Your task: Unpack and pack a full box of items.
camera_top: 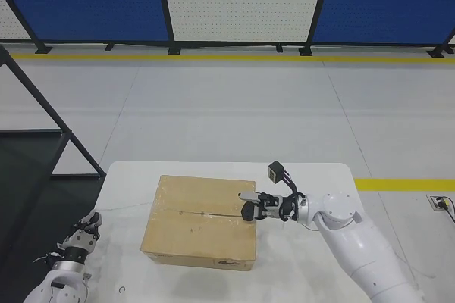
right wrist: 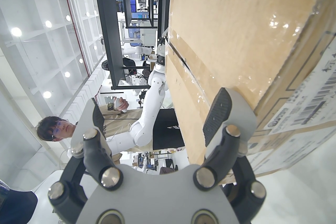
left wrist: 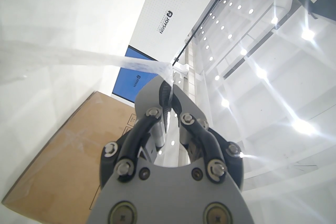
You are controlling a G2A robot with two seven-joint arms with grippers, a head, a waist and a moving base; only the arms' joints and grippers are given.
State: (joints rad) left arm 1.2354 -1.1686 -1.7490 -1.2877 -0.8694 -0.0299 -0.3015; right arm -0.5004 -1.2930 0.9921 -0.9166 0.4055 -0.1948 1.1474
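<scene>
A closed cardboard box (camera_top: 201,223) sits mid-table, its flaps meeting at a seam across the top. My right gripper (camera_top: 248,206) is open at the box's right edge, level with that seam. In the right wrist view, one finger (right wrist: 219,114) lies against the box (right wrist: 236,33) near its corner, and the other finger is off to the side in free air. My left gripper (camera_top: 86,229) is low at the table's left edge, away from the box. It is shut (left wrist: 168,88) on a strip of clear tape (left wrist: 136,64), which stretches off sideways, with the box (left wrist: 65,146) beyond it.
The white table (camera_top: 311,178) has bare room on all sides of the box. A black metal frame (camera_top: 42,98) stands off the table's left side. A small ring-like bit (camera_top: 122,288) lies near the front left edge.
</scene>
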